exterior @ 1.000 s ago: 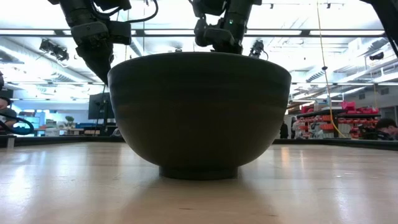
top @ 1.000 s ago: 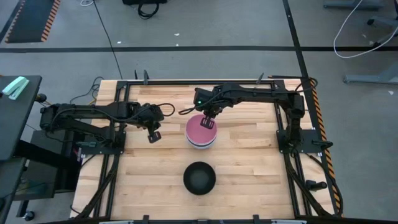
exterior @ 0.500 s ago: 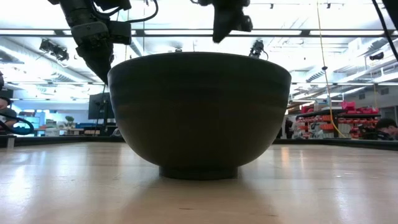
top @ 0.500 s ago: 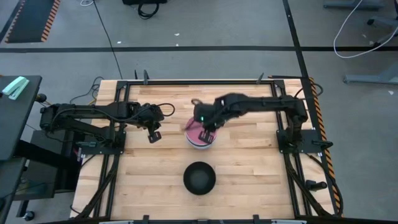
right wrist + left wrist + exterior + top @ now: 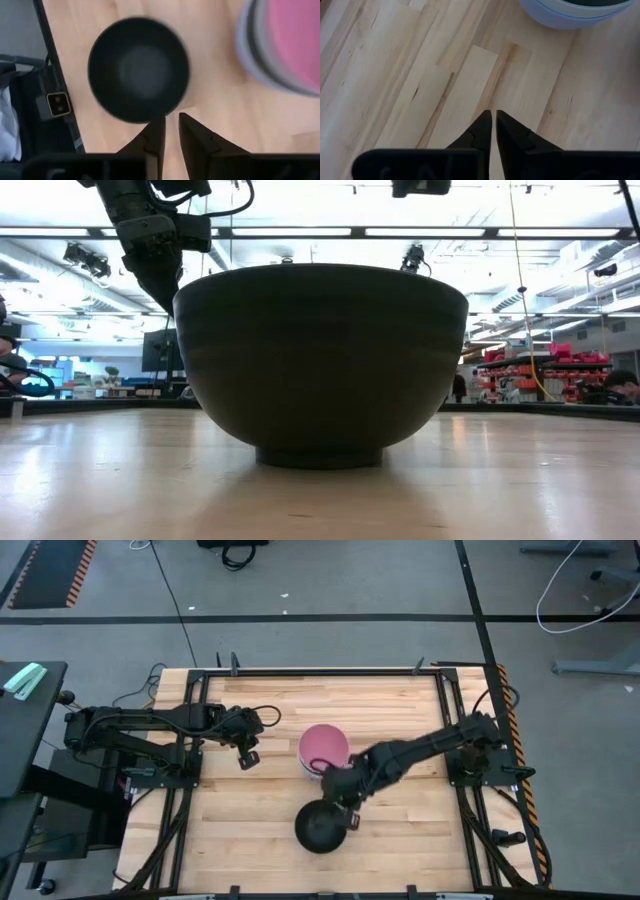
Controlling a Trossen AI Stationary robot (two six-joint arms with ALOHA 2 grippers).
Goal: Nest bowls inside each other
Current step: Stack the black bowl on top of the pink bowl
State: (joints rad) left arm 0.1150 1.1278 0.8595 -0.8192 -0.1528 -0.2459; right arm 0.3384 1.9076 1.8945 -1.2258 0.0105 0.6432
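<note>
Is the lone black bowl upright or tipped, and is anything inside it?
Upright and empty: the black bowl sits level on its foot, and its bare inside shows from above.

two slender arms are seen, both finished in matt black, built of tubular links joined by rounded housings. thin black cables are looped along the left arm. each tool, the left tool (image 5: 493, 131) and the right tool (image 5: 171, 131), is formed of two dark tapered fingers carried on a broad black crossbar.
</note>
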